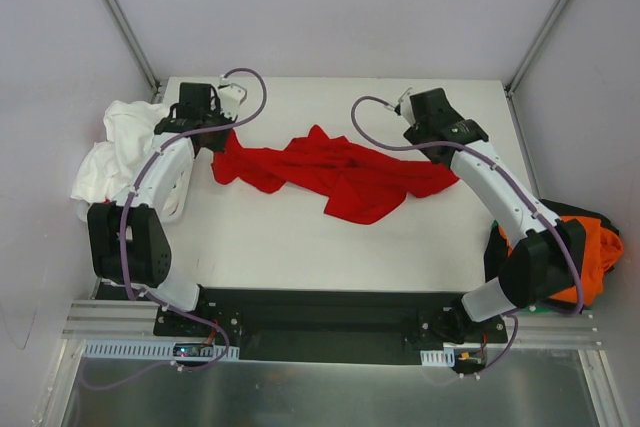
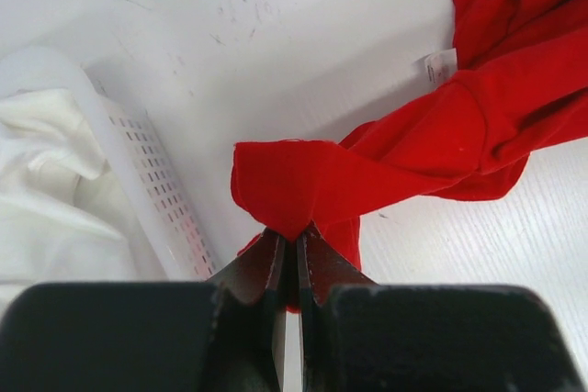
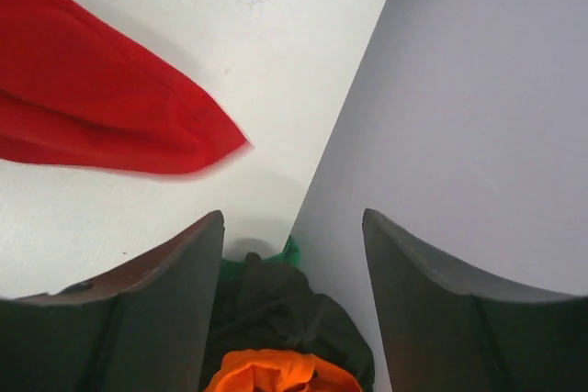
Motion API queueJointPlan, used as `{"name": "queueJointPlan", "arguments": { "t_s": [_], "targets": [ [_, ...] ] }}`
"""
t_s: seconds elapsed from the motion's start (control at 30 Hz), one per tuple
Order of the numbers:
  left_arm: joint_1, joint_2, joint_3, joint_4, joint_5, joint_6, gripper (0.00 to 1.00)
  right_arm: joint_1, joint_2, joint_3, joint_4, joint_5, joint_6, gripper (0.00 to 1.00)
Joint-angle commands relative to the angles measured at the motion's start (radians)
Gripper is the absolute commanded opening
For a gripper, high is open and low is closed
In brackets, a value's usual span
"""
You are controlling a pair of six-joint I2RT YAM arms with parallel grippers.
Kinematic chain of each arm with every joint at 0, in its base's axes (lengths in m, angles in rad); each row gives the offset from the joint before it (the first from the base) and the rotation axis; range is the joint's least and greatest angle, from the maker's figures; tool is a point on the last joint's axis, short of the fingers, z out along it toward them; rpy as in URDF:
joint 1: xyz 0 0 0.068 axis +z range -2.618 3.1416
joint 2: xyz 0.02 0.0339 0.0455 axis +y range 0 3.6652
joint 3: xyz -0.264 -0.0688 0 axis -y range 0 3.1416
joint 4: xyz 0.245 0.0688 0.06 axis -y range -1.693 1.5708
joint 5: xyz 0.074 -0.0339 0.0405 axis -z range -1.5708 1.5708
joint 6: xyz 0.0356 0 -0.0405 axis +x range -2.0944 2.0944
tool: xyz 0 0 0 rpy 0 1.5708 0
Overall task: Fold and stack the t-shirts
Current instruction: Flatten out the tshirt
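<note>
Left pincer [image 2: 296, 247] clamped on a corner of the red t-shirt [image 1: 340, 172] just beside the white basket [image 2: 147, 167], likely to anchor that end for spreading; my right pincer [image 3: 292, 254] stands wide and empty at the end farthest from the basket, cloth bunched between.

No words or numbers can be read. The little white tag [image 2: 439, 65] on the red t-shirt [image 2: 478, 126] is too blurry.
</note>
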Motion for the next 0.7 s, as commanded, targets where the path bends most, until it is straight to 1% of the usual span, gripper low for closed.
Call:
{"name": "queueJointPlan", "arguments": {
  "t_s": [0.0,0.03,0.1,0.27,0.3,0.33,0.37,0.47,0.67],
  "targets": [
    [0.002,0.016,-0.015,0.029,0.045,-0.018,0.00,0.025,-0.005,-0.006,-0.023,-0.059,0.047,0.70],
    [0.002,0.020,-0.017,0.029,0.050,-0.023,0.00,0.034,-0.002,-0.007,-0.039,-0.069,0.053,0.72],
    [0.002,0.037,-0.015,0.035,0.057,-0.026,0.00,0.078,0.001,-0.014,-0.057,-0.116,0.078,0.72],
    [-0.007,0.080,-0.009,0.038,0.066,-0.032,0.00,0.212,0.021,-0.046,-0.079,-0.216,0.141,0.66],
    [-0.008,0.086,-0.009,0.039,0.069,-0.032,0.00,0.267,0.034,-0.053,-0.079,-0.231,0.156,0.65],
    [-0.010,0.092,-0.008,0.039,0.069,-0.032,0.00,0.293,0.044,-0.053,-0.076,-0.240,0.162,0.64],
    [-0.011,0.105,-0.008,0.041,0.071,-0.035,0.00,0.337,0.071,-0.052,-0.074,-0.247,0.168,0.63],
    [-0.013,0.124,-0.009,0.046,0.073,-0.035,0.00,0.397,0.129,-0.047,-0.051,-0.253,0.188,0.62],
    [-0.013,0.143,-0.011,0.053,0.086,-0.038,0.00,0.482,0.269,-0.006,-0.025,-0.270,0.204,0.60]
  ]
}}
